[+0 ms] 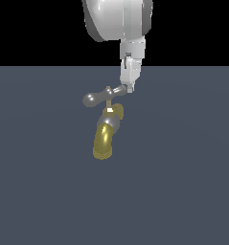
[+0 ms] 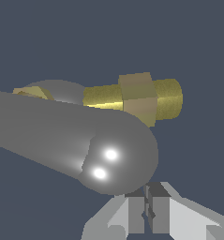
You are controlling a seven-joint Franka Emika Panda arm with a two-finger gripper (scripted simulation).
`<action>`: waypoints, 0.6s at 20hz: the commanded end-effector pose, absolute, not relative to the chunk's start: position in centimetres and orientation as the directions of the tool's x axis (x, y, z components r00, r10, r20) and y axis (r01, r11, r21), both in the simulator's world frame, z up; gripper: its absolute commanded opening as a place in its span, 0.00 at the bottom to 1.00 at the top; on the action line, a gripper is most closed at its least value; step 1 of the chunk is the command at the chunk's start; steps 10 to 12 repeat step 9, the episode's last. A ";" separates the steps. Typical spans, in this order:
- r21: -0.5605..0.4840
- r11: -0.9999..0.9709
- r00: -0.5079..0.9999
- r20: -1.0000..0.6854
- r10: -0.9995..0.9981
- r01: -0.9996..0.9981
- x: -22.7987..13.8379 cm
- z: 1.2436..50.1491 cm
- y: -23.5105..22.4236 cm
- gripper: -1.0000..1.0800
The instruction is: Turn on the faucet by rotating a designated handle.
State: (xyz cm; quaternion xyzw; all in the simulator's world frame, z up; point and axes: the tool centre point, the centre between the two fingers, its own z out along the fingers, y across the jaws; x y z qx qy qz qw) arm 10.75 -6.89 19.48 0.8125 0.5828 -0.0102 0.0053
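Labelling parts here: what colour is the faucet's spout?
Glossy yellow-gold spout, clearest in the exterior view.

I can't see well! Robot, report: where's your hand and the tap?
Gripper shut, jaws together, at handle's right-hand end in the exterior view. Faucet upright. Nothing in the way.

Glossy white rounded arm point(image 1: 117, 19) narrows to boxy white-and-grey jaws.

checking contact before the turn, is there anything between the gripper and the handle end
Nothing. In the wrist view the gripper sits right against the handle with its fingers together.
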 end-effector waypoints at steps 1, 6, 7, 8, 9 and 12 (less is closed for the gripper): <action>-0.002 -0.274 0.274 -0.004 0.962 0.962 11.8 19.6 -2.0 0.00; -0.001 -0.267 0.267 -0.001 0.964 0.964 12.9 19.6 0.7 0.00; 0.000 -0.265 0.265 -0.001 0.964 0.964 13.1 19.6 1.3 0.00; 0.000 -0.264 0.264 0.000 0.965 0.965 13.3 19.6 1.8 0.00; 0.000 -0.264 0.264 0.000 0.965 0.965 13.3 19.6 1.8 0.00; 0.000 -0.264 0.264 0.000 0.965 0.965 13.3 19.6 1.8 0.00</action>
